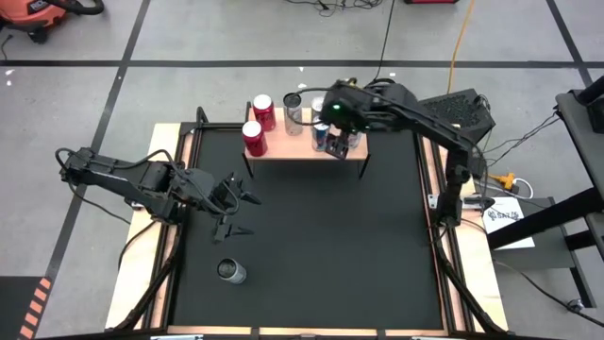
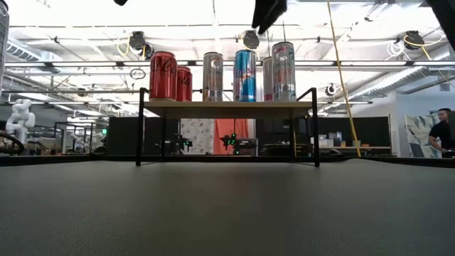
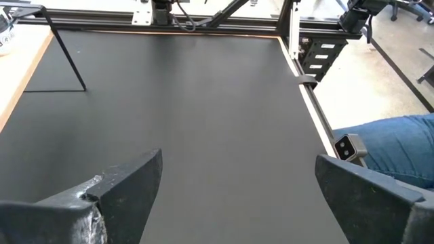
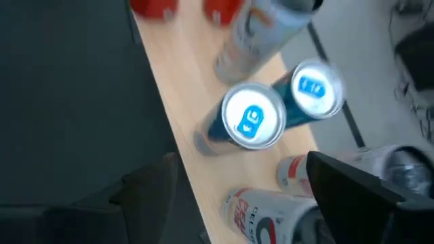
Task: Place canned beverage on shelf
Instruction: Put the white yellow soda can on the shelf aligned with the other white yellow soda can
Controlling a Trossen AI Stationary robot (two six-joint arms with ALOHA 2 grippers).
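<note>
The shelf stands at the mat's far edge on thin black legs, with several cans upright on its wooden top: two red ones, a silver one, two blue ones and two white ones. My right gripper hovers open above the shelf's right end, clear of the can tops. In its wrist view the blue cans and the white cans show below its spread fingers. My left gripper waits open over the mat's left side. Another silver can sits on the mat near the front left.
The black mat with wooden edges spreads between the shelf and the near edge. A person's jeans-clad leg shows beyond the table's side, and another person stands far off in the room.
</note>
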